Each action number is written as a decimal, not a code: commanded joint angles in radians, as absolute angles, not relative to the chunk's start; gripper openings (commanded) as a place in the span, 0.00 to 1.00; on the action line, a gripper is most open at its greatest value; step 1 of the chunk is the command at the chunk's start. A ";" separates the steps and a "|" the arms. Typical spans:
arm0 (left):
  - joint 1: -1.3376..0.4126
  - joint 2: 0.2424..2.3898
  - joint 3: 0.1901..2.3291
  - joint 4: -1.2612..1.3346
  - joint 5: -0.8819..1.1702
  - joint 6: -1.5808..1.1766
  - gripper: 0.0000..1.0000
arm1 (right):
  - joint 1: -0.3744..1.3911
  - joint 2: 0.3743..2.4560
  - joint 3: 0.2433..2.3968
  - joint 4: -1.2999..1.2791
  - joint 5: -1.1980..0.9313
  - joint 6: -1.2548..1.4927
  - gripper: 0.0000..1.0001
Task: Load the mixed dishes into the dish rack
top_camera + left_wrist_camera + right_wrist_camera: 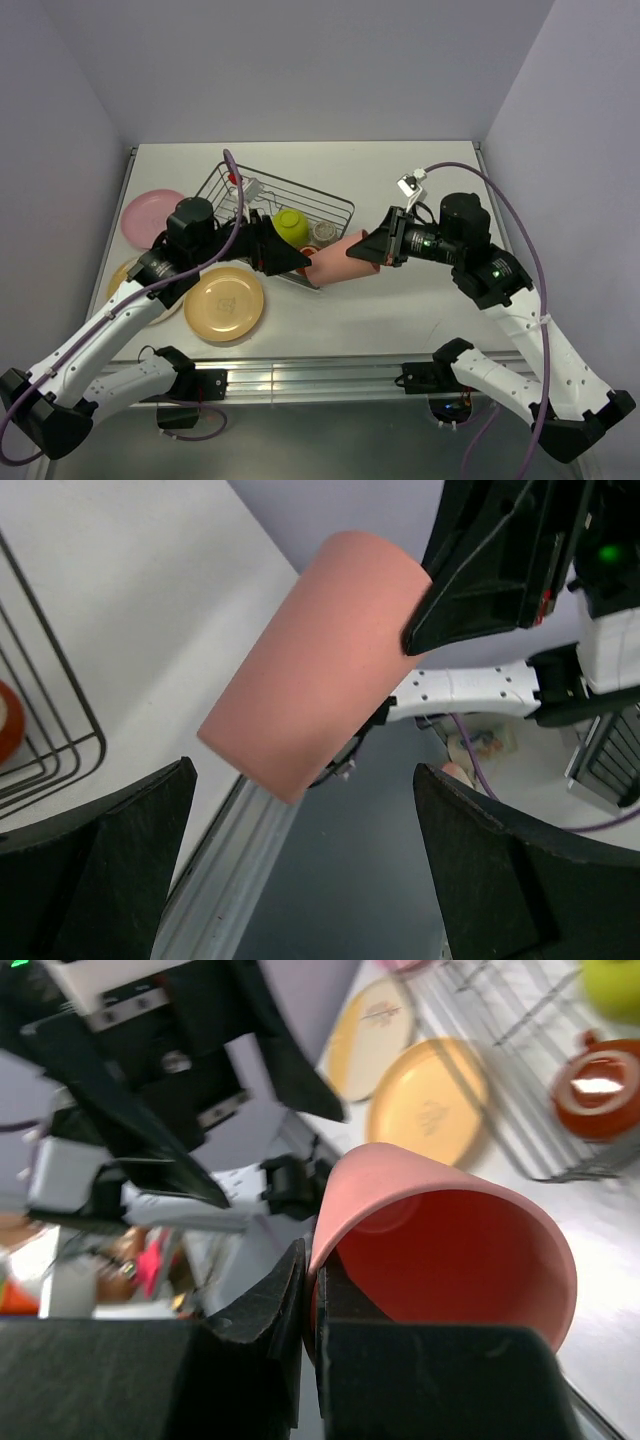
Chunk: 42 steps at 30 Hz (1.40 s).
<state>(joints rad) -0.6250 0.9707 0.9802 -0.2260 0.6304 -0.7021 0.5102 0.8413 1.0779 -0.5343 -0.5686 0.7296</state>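
Observation:
My right gripper (372, 250) is shut on the rim of the salmon-pink tumbler (336, 268) and holds it sideways above the table, just right of the dish rack (300, 195). One finger is inside the rim and one outside in the right wrist view (318, 1285). My left gripper (292, 260) is open, and the tumbler's base (320, 670) is just ahead of its spread fingers (110, 860). The lime-green bowl (291, 225), grey-beige cup (322, 233) and red mug (600, 1085) sit in the rack. The tan-orange plate (224, 304), cream plate (375, 1030) and pink plate (150, 215) lie on the table to the left.
The rack's front corner wires (50, 745) are close to the left of the tumbler. The table's front edge and its metal rail (330, 375) run well in front of both grippers. Grey walls close in the table on three sides.

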 commanded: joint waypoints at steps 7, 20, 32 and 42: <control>-0.621 0.931 0.893 -0.034 0.792 -0.752 0.97 | 0.486 0.834 1.000 -0.120 -0.894 0.925 0.00; -0.623 0.858 0.839 0.123 0.821 -0.841 0.91 | 0.476 0.857 0.930 0.098 -0.914 1.051 0.00; -0.621 0.845 0.805 0.169 0.799 -0.871 0.88 | 0.454 0.845 0.887 0.213 -0.899 1.123 0.00; -0.621 0.807 0.793 0.199 0.749 -0.868 0.81 | 0.445 0.833 0.861 0.278 -0.884 1.175 0.00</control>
<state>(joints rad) -0.6224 0.8330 0.7883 0.1307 0.7654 -0.8612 0.4534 0.8539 0.8703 0.1825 -0.8989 1.1515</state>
